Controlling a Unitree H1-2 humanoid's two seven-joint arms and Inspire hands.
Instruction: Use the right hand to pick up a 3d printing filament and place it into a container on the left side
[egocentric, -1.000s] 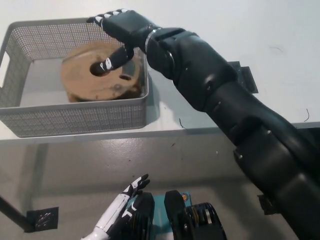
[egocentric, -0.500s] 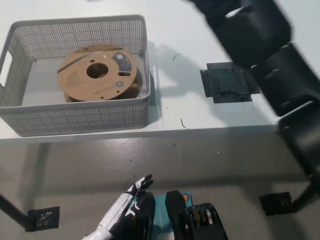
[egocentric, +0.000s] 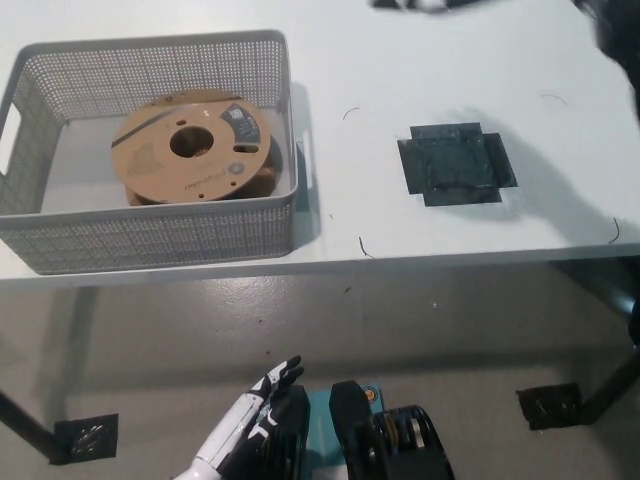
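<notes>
Spool lies flat, hub up, inside basket at counter left | my right robot hand at top edge, blurred, grip unreadable | left robot hand low, fingers apart, nearer | placement looks complete.

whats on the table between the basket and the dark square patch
Nothing solid: in the head view the white table is bare between the grey basket and the dark patch, apart from a few thin dark strands.
</notes>
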